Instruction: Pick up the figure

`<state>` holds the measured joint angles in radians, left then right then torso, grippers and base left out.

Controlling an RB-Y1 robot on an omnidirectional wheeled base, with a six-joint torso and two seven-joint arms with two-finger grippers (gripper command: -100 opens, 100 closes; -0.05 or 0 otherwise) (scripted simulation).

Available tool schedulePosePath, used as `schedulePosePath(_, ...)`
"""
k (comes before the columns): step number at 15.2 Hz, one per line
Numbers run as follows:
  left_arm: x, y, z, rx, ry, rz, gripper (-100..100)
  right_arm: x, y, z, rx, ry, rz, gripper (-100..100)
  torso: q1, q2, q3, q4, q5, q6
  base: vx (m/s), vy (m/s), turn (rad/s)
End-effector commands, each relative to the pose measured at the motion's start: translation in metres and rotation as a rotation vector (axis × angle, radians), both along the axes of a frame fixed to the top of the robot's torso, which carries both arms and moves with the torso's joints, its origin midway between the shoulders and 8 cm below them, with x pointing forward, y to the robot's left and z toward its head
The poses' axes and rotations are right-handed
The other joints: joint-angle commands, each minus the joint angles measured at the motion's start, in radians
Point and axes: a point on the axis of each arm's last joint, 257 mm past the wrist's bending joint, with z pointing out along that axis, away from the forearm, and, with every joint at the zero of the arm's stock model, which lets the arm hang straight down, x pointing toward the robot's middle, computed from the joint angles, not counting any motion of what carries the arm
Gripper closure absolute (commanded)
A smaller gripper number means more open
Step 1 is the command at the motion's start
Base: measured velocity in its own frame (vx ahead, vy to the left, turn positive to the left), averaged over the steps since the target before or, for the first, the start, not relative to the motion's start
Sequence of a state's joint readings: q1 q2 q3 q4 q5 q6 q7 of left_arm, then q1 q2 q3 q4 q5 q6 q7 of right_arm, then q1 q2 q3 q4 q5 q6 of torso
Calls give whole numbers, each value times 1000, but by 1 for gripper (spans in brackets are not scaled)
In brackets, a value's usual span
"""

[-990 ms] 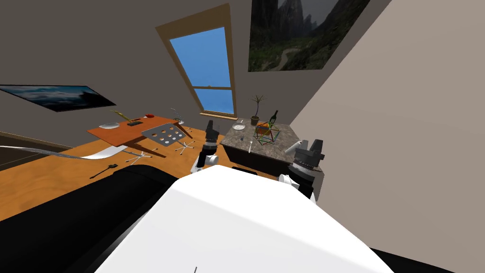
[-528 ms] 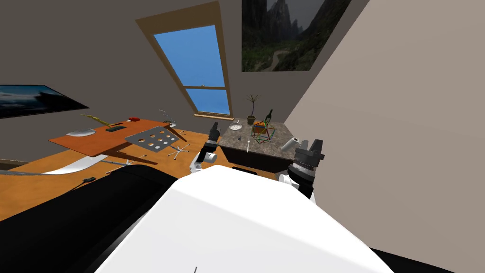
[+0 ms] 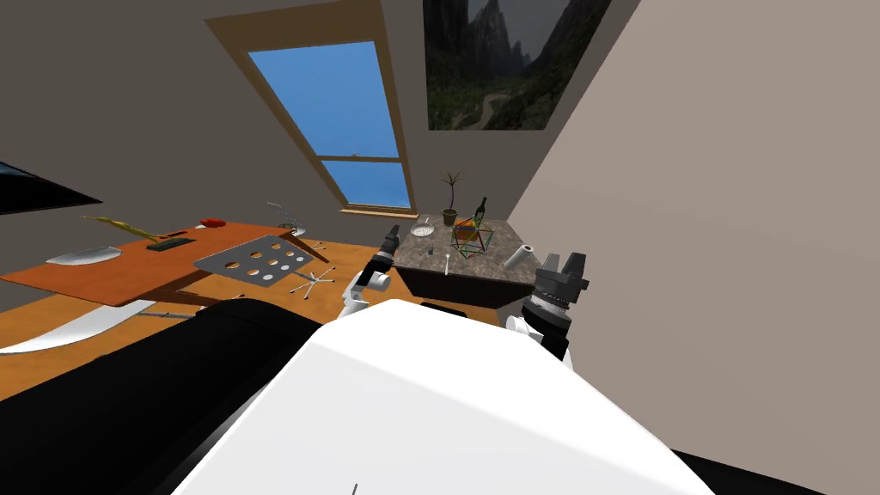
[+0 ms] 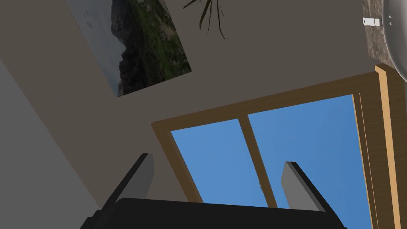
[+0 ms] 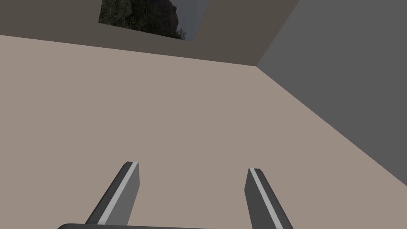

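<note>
**Approach to the figure: both tools wide, neither within reach**

The figure (image 3: 471, 238), a frame of thin green and red rods around an orange core, stands toward the far side of the dark stone tabletop (image 3: 485, 265). It is just beside the bottle (image 3: 480, 210) and near the plant (image 3: 449, 202). The left tool (image 3: 391, 234) sits off the near left corner of the tabletop and the right tool (image 3: 563, 259) off the near right. Both point upward, with fingers (image 4: 144, 175) spread wide and nothing between them.

The step in hand is judged to be the approach. To do it well, close on the tabletop's near edge first, then tip one tool down toward the figure. Come in from the near side — the bottle and plant crowd the far side. The rods look slight, so close gently across the frame.

Count on this tabletop:
- one figure
- one bottle
- one plant
- one pan (image 3: 422, 230)
- one utensil (image 3: 447, 262)
- one roll (image 3: 518, 256)
- one dark speck, too small to name

There are two tabletops in all — the second, orange (image 3: 129, 275), lies well apart to the left. There are two tools.
</note>
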<state>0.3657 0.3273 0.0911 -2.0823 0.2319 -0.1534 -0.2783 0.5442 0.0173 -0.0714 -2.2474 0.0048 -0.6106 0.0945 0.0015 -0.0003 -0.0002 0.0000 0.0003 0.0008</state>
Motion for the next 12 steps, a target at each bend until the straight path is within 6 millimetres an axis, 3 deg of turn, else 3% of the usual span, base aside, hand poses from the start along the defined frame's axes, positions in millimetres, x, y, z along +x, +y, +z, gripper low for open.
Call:
schedulePosePath(1,7,8,-17,25,62,16,-100,0,0,0,0,0,0,0,0,0,0,0,0,0,-6,15,-204)
schedulePosePath(5,17,21,-35,59,136,36,-100,0,0,0,0,0,0,0,0,0,0,0,0,0,-8,15,-138)
schedulePosePath(6,24,34,-44,94,175,54,-100,0,0,0,0,0,0,0,0,0,0,0,0,-1,-8,15,-173)
schedulePosePath(8,26,36,-53,92,209,57,-100,0,0,0,0,0,0,0,0,0,0,0,0,0,-8,17,-165)
schedulePosePath(9,32,49,-60,127,241,76,-100,0,0,0,0,0,0,0,0,0,0,0,0,-1,-9,14,-199)
schedulePosePath(12,33,51,-71,124,284,80,-100,0,0,0,0,0,0,0,0,0,0,0,0,-1,-7,16,-96)
